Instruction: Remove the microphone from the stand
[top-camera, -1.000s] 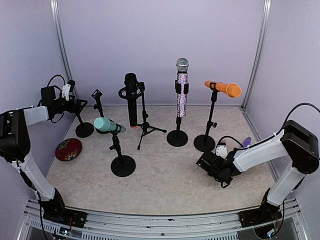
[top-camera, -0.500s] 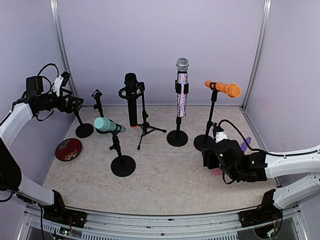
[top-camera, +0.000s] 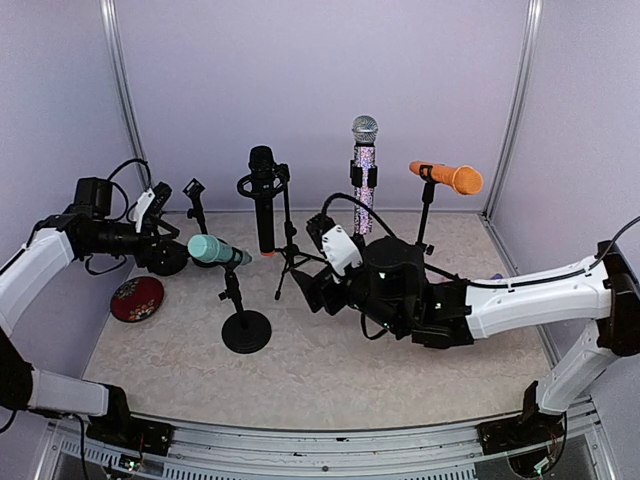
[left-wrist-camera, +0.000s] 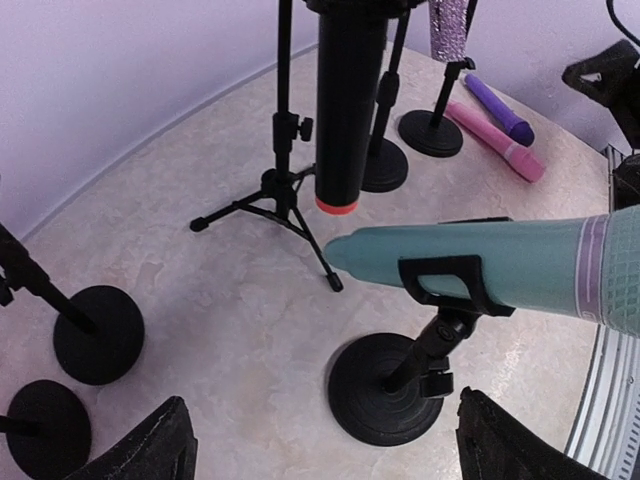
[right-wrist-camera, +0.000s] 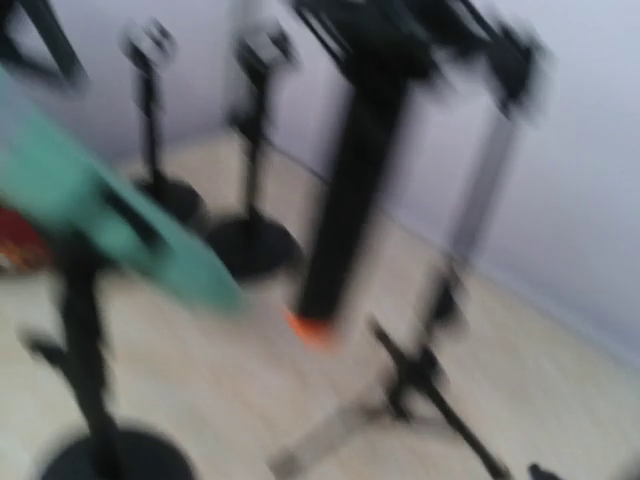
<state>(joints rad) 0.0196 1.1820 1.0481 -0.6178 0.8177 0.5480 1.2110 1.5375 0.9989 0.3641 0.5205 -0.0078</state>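
Setting: lilac-walled booth, pale marbled surface (top-camera: 330, 370).

Item 1: teal microphone (left-wrist-camera: 500, 265). It lies tilted in the clip of its short stand (left-wrist-camera: 395, 395), left of centre. The clip is round its body, so it is not yet removed. I judge it the one to take, since both my grippers face it.

Item 2: black microphone (top-camera: 263, 200) on a tripod (top-camera: 292, 258), glitter microphone (top-camera: 364, 175) and orange microphone (top-camera: 447, 176), each clipped on its stand behind.

Item 3: pink microphone (left-wrist-camera: 497, 142) and purple microphone (left-wrist-camera: 497, 108), loose on the surface.

Item 4: my left gripper (left-wrist-camera: 320, 452), fingers spread wide and empty, aimed at the teal body, probably to straddle it.

Item 5: my right gripper (top-camera: 310, 290), raised beside the tripod. Its wrist view is smeared, but it is open.

Change: half a second earlier my right arm sat by the orange microphone's stand base; it is now at centre. My left arm is nearer the teal microphone.
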